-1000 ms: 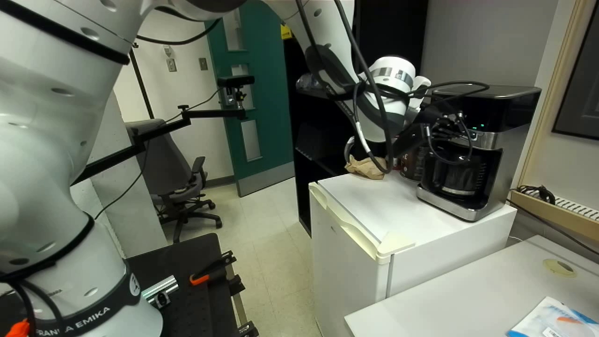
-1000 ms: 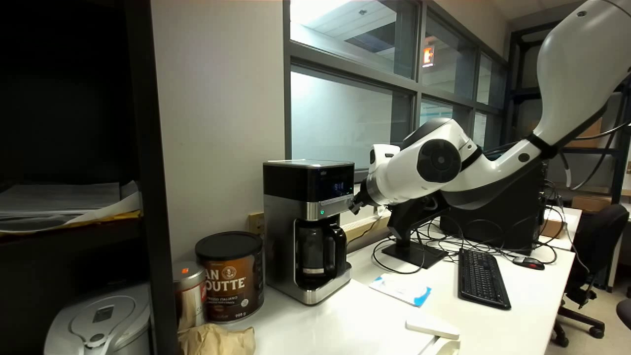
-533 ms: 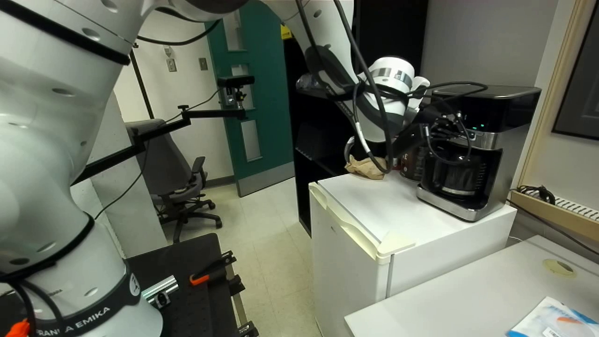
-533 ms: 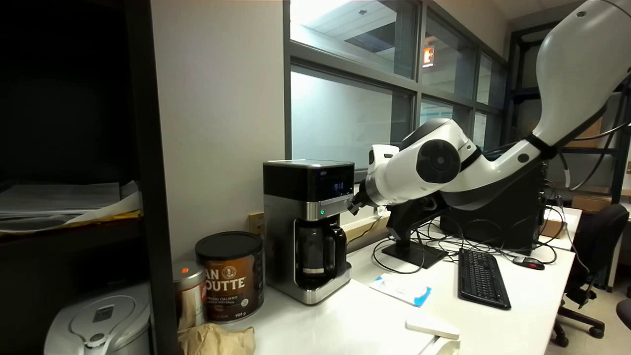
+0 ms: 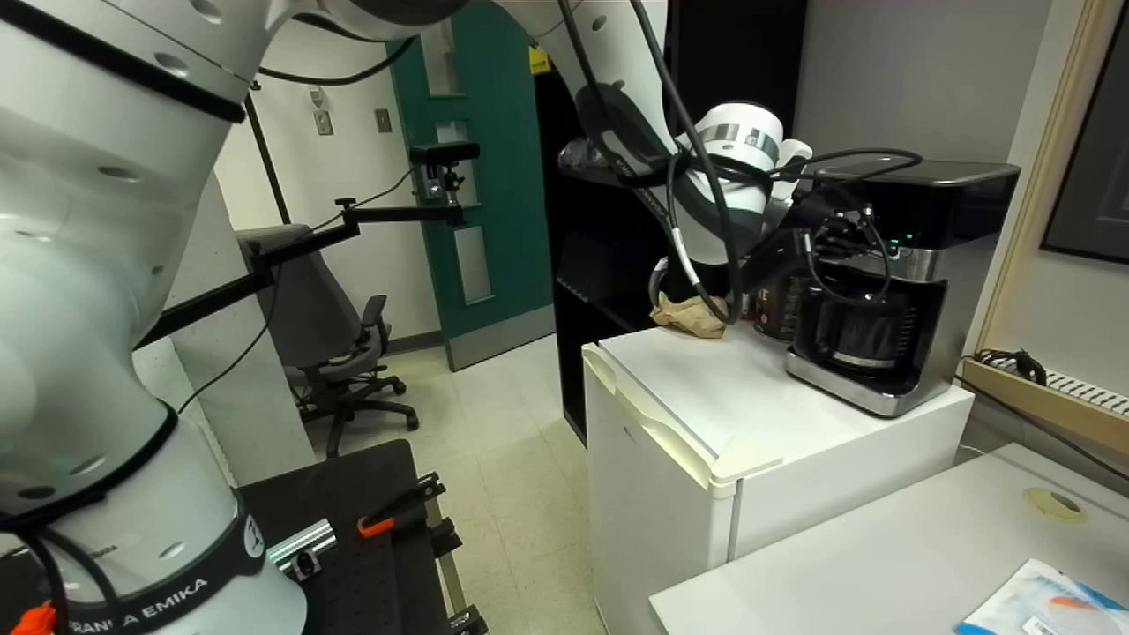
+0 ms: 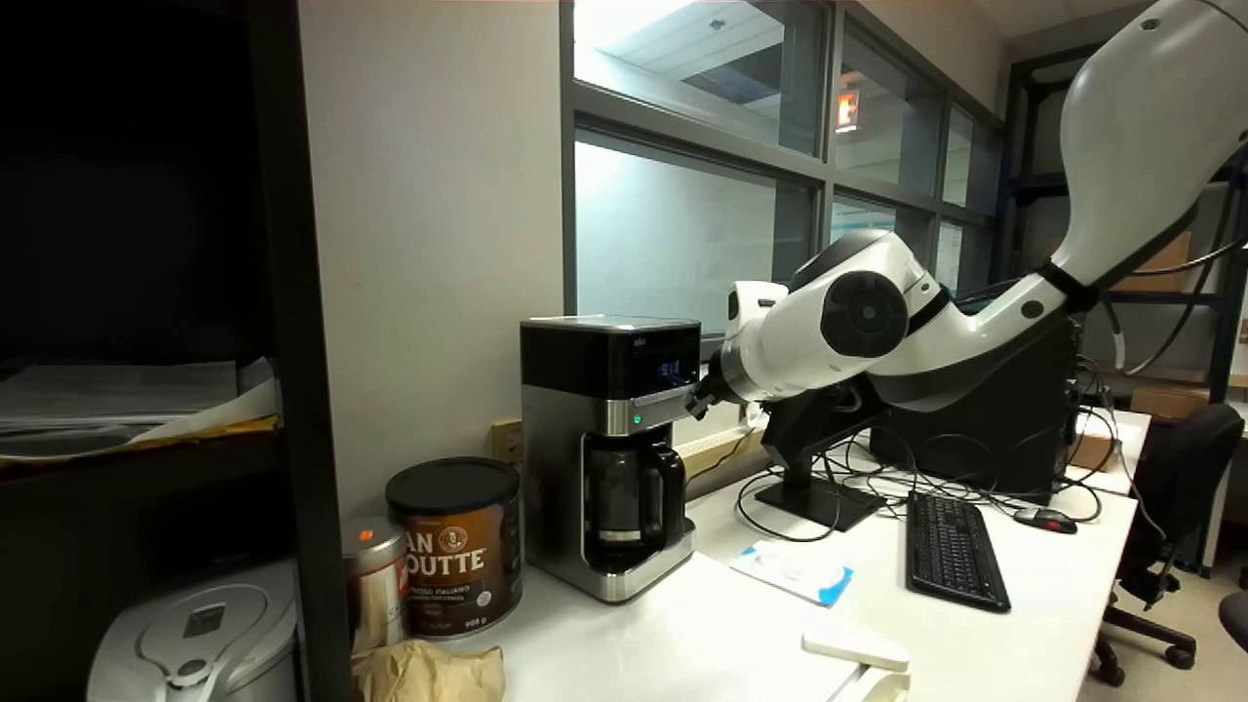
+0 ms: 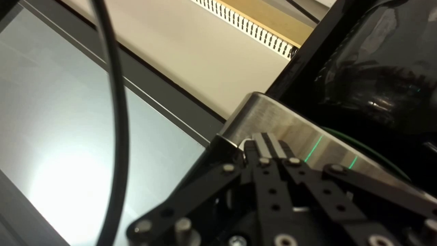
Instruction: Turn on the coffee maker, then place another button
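Note:
The black and silver coffee maker stands on the white fridge, seen in both exterior views. Its display is lit and a green light glows on its silver band. The glass carafe sits inside. My gripper is at the front of the band, on the side near the window. In the wrist view the gripper is shut with nothing between its pads, its tips over the steel band. A pale round edge shows beside the left finger. Whether the tips touch cannot be told.
A brown coffee can, a smaller tin and a crumpled paper bag stand beside the coffee maker. The white fridge adjoins a desk with a packet and keyboard. The window is close by.
My wrist and gripper have risen slightly in an exterior view. The coffee maker and its lights look the same.

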Controlling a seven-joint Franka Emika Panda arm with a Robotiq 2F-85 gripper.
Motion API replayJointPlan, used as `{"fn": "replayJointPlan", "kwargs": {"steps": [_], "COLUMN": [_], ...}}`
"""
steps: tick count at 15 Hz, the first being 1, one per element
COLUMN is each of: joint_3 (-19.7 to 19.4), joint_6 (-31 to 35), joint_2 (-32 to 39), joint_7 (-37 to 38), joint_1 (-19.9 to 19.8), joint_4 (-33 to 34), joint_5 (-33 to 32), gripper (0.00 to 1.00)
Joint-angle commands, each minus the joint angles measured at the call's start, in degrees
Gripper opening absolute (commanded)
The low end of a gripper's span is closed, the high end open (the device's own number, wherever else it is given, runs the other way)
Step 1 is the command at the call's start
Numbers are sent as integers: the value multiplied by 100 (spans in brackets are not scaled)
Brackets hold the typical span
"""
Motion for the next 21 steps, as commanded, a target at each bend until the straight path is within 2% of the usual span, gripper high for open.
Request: {"fn": "replayJointPlan", "kwargs": {"steps": [1,16,18,21], "joint_3": [-21,-4,24,147], "joint_6": [62,272,295,468], "joint_2": [86,64,-103,-603], "joint_7": [37,104,245,542], "joint_1": [25,3,2,72], "joint_4": [174,175,-38,-798], "joint_5": [-109,-165,-255,-405], "gripper": [0,0,0,0]}}
